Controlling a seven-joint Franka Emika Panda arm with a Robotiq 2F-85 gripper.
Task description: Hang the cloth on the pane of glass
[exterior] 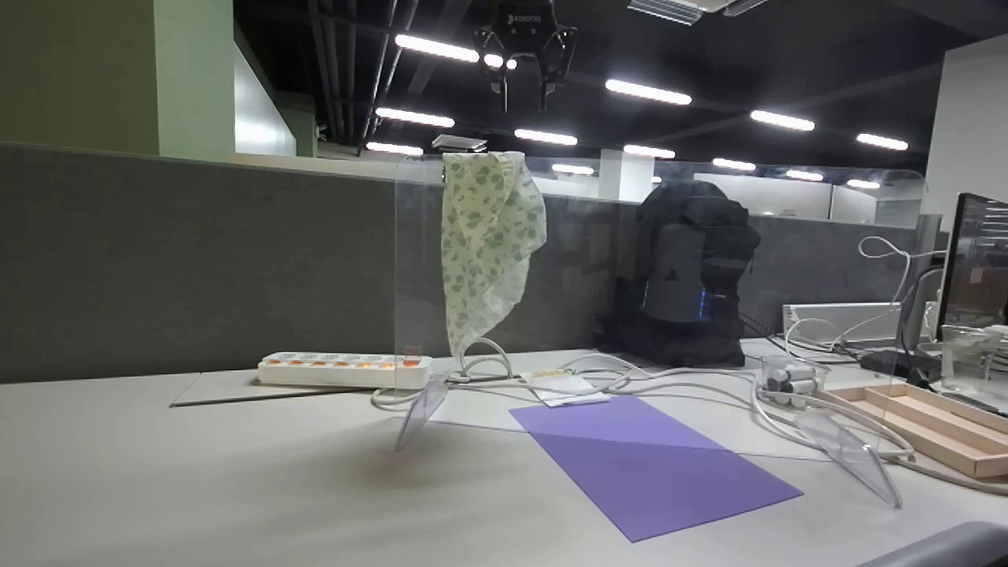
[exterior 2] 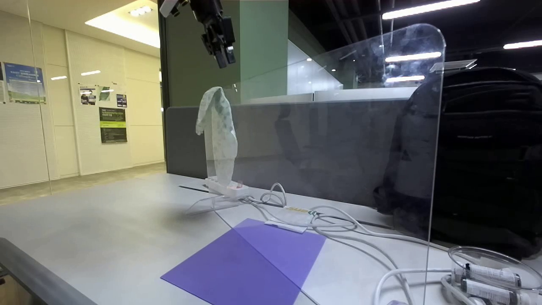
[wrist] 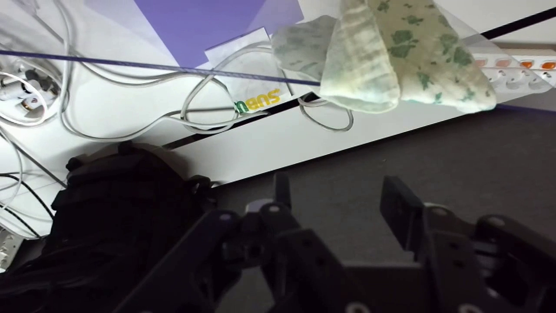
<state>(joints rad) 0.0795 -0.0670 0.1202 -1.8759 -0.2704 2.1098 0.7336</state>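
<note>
The pale cloth with a green floral pattern (exterior: 488, 236) hangs over the top edge of the clear pane of glass (exterior: 591, 268), near one end of it. In an exterior view the cloth (exterior 2: 223, 135) shows a short flap on one side of the pane (exterior 2: 338, 140) and a longer part on the other. In the wrist view the cloth (wrist: 421, 52) straddles the pane's top edge (wrist: 173, 67). My gripper (exterior: 524, 106) is above the cloth, apart from it; it also shows in an exterior view (exterior 2: 226, 62). In the wrist view its fingers (wrist: 334, 193) are apart with nothing between them.
A purple sheet (exterior: 661, 472) lies under the pane. A white power strip (exterior: 339, 370) and loose cables (exterior: 677, 382) are near the grey partition (exterior: 197, 268). A black backpack (exterior: 693, 276) stands behind the pane. A wooden tray (exterior: 929, 425) and a jar (exterior: 790, 382) are beyond.
</note>
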